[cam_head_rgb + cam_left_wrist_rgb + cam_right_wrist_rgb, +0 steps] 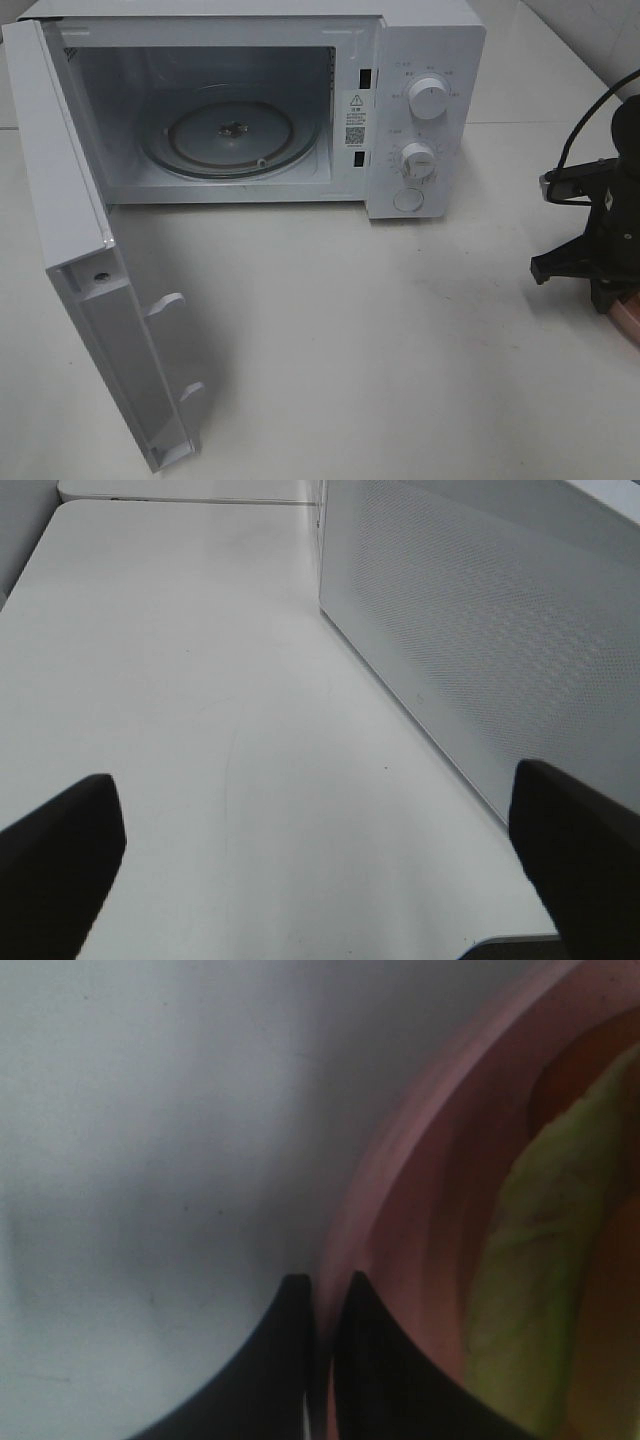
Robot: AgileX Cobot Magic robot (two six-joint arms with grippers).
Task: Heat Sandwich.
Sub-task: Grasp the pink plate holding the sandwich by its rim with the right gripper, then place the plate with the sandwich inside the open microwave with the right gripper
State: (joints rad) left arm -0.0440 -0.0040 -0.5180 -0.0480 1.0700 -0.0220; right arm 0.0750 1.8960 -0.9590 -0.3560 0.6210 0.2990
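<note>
Pink plate rim pinched between the nearly closed fingers of the right gripper, arm low at far right. Sandwich lies on the plate, blurred, long axis unclear. Left gripper spread wide beside the microwave.

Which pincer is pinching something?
The right pincer, closed on the pink plate at its rim. The left pincer is wide open, holding nothing.
</note>
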